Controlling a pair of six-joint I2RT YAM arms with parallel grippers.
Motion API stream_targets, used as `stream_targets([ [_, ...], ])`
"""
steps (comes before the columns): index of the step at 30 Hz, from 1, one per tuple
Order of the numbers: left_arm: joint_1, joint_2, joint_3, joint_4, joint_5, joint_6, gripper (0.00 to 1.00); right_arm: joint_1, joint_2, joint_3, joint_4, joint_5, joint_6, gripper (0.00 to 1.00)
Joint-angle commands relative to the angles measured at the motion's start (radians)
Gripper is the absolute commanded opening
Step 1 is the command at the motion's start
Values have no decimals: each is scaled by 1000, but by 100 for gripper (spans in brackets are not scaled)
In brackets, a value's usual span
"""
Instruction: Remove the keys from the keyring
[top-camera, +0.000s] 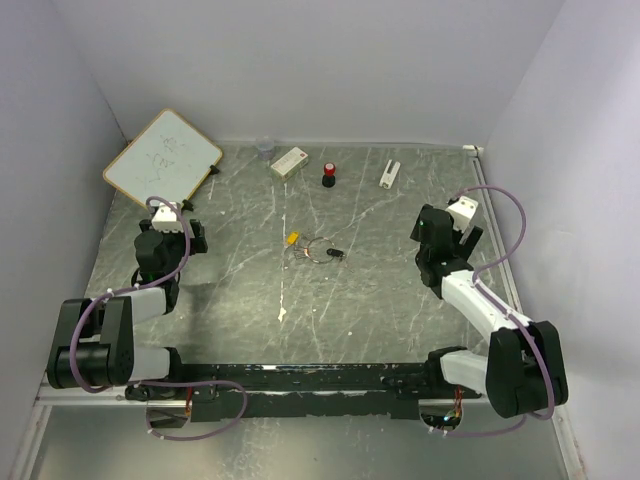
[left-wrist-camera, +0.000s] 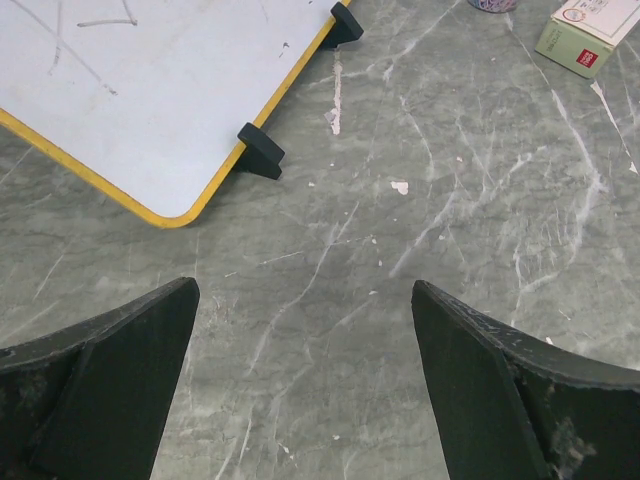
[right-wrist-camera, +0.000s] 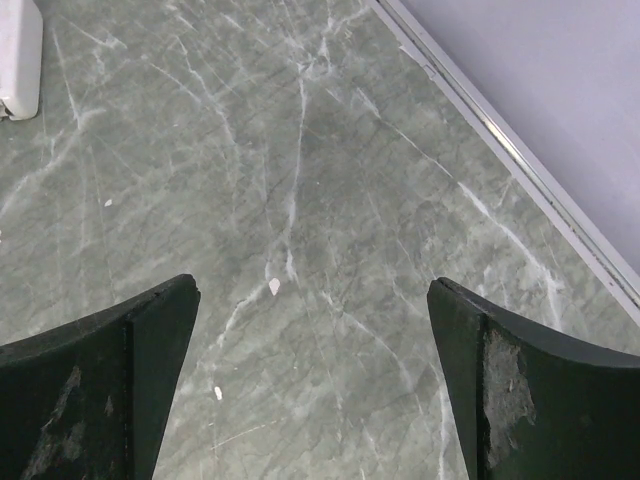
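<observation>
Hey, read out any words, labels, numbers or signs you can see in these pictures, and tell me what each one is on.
No text here can be read.
On the whiteboard: loose marker strokes, no legible word.
On the box: red print on its label, too blurred to read.
On the white block: too small to tell whether it bears any marking.

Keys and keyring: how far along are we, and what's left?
Nothing looks done: the keys lie bunched with the keyring mid-table, seemingly all attached. Nothing is in hand: the left gripper and right gripper are open over the table, well apart from the bunch. Left: reach in, grasp the ring, work every key off.
</observation>
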Motion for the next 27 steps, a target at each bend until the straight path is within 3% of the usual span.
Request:
stream_targets([
  [1, -5, 0, 14, 16, -11, -11, 99, 4, -4, -1, 5, 9, 11, 100],
  [16, -5, 7, 26, 0, 15, -10, 99, 5, -124, -77, 80, -116, -46, 100],
  [27, -5, 6, 26, 5, 23, -13, 99, 47, -175, -147, 156, -410, -97, 99],
])
